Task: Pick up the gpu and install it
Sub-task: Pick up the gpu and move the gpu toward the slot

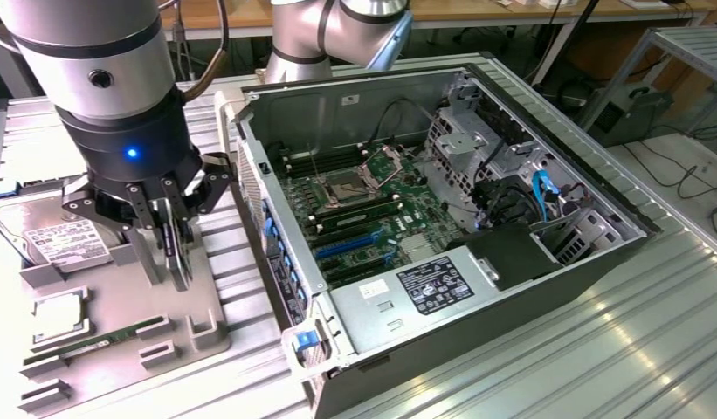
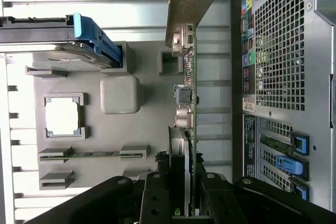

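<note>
Black two-fingered gripper (image 1: 166,240) (image 2: 182,179) on the grey-and-silver robot arm (image 1: 102,78) is pinched on the gpu (image 1: 181,266) (image 2: 192,93), a thin flat black expansion card gripped on its two faces. The card hangs edge-on and upright, with its long silver metal bracket (image 2: 191,3) at the end away from the fingers. It sits over the tray, beside the case and outside it. Whether its lower edge is clear of the tray cannot be told.

Ribbed silver metal table (image 1: 591,349) carries everything.

Black tower computer case (image 1: 334,105) (image 2: 278,45) lies on its side with the side panel off and the green motherboard (image 1: 370,201) exposed.

Grey moulded parts tray (image 1: 160,323) (image 2: 147,129) lies just beside the case, toward the exterior view's left.

Boxy silver hard drive with a white label (image 1: 55,236) (image 2: 52,45) rests in the tray.

Square silver processor chip (image 1: 61,307) (image 2: 62,116) sits in its recess.

Narrow green memory stick (image 1: 102,339) (image 2: 89,154) lies in its holders.
</note>
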Controlling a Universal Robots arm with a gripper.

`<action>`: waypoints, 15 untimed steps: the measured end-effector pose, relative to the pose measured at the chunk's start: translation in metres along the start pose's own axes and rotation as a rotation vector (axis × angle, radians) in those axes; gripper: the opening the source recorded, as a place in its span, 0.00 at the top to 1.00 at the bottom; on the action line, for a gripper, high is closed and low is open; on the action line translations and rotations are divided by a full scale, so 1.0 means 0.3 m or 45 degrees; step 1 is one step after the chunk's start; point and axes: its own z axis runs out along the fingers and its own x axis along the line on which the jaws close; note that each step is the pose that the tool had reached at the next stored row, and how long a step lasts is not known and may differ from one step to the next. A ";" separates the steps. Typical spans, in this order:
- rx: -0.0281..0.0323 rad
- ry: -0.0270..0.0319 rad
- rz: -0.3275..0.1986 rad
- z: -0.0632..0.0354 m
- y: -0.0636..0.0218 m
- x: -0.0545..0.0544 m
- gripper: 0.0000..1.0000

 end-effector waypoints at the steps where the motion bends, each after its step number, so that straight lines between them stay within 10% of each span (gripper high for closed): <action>1: 0.0000 0.0001 0.000 -0.002 0.000 0.000 0.72; 15: 0.0000 0.0000 0.000 -0.033 0.001 -0.001 0.72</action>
